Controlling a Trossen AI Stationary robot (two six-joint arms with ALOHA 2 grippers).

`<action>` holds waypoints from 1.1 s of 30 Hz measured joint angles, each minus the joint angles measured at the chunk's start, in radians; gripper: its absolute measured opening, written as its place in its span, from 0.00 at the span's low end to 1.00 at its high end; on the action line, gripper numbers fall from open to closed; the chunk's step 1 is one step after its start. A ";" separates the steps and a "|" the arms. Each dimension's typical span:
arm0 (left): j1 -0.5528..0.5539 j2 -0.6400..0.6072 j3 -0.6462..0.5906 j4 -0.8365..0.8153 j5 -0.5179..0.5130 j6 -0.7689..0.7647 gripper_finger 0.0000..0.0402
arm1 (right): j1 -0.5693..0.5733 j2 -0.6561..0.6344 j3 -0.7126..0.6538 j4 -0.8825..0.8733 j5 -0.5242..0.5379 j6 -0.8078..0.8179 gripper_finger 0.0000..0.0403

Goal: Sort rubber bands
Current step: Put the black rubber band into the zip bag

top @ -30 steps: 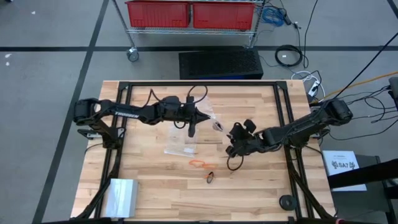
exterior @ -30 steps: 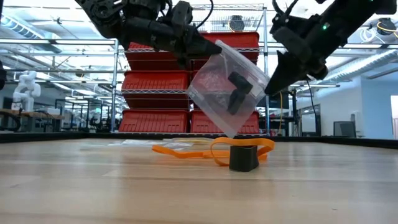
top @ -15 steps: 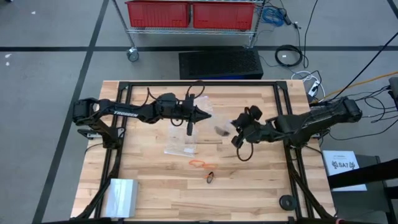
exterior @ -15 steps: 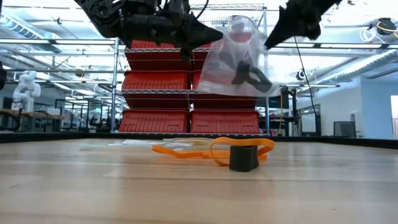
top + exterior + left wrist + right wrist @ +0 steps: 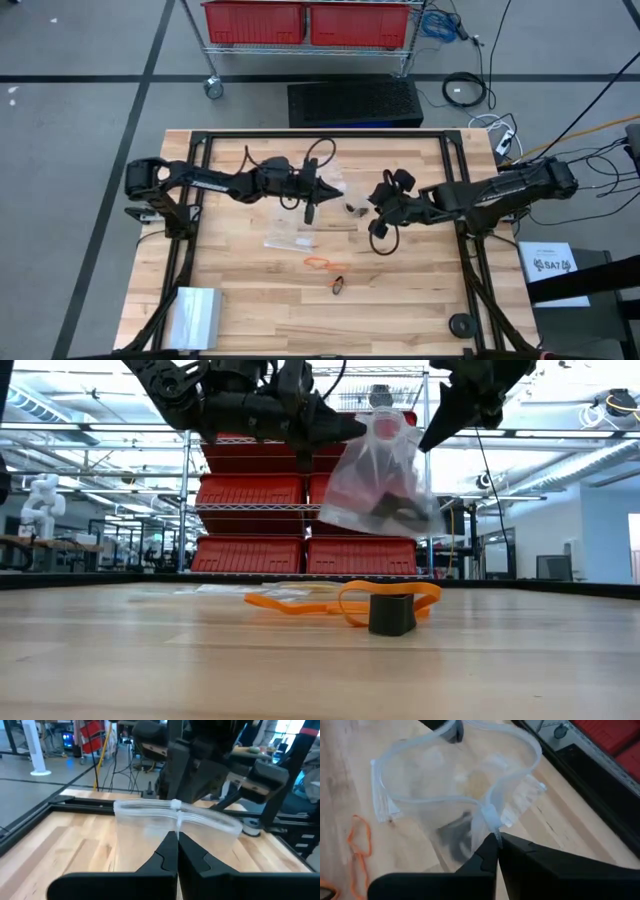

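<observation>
With black rubber bands (image 5: pixel 398 510) already in the clear bag (image 5: pixel 380 475) pinched aloft by left hand (image 5: pixel 332 187) and right hand (image 5: pixel 372 199), orange bands (image 5: pixel 321 262) and one black band (image 5: pixel 338 284) lie unsorted on the table (image 5: pixel 240 300).

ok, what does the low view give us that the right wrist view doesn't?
Low view only: the whole of the black rubber band standing on the wooden table, and the left end effector and right end effector pinching opposite sides of the bag's top, lifted clear of the table.

Right wrist view only: the bag's mouth pulled open, and a second clear bag lying flat underneath.

Both: the clear plastic zip bag with dark bands inside, and the orange rubber bands on the table.
</observation>
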 joint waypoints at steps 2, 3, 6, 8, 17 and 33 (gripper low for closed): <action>0.005 0.010 0.000 0.008 -0.001 0.004 0.00 | 0.000 0.000 0.000 -0.006 -0.015 0.006 0.00; 0.010 0.012 0.000 0.007 -0.001 0.009 0.00 | 0.000 0.000 0.000 -0.009 -0.026 0.009 0.00; 0.029 0.013 0.000 0.002 -0.003 0.025 0.00 | 0.005 -0.001 0.000 -0.022 -0.054 0.033 0.02; 0.047 0.013 0.000 -0.002 -0.002 0.027 0.00 | 0.012 -0.007 0.000 -0.040 -0.095 0.049 0.06; 0.090 0.013 0.000 -0.030 0.043 0.027 0.00 | 0.116 -0.056 0.000 -0.057 -0.333 0.231 0.34; 0.082 0.013 0.000 -0.056 0.084 0.054 0.00 | 0.342 0.406 0.000 0.280 -0.341 0.377 0.35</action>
